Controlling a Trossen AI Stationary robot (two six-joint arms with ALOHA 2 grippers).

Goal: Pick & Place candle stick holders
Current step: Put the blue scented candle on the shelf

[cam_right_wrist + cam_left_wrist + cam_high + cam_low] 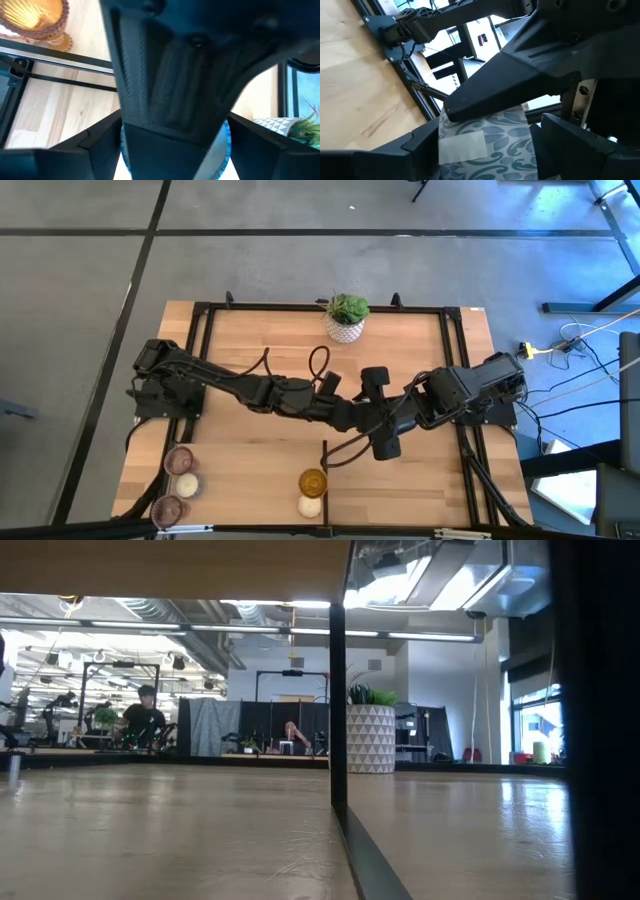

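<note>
My two grippers meet over the middle of the table, the left gripper coming from the left and the right gripper from the right. Between them is a small white holder with a blue-grey leaf pattern, whose blue rim also shows in the right wrist view. My left gripper is closing on it. My right gripper crosses it closely. Three pinkish and white holders stand at the near left. An amber holder and a white holder stand at the near middle. My left gripper has the patterned holder's whole body between its two fingers, one on each side. The right gripper lies across the holder and hides its upper part. Neither gripper nor the holder shows in the low view along the table top.
A white patterned pot with a green plant stands at the far middle of the table and also shows in the low view. A black frame runs round the table, and a black rail runs from the middle toward the near edge.
</note>
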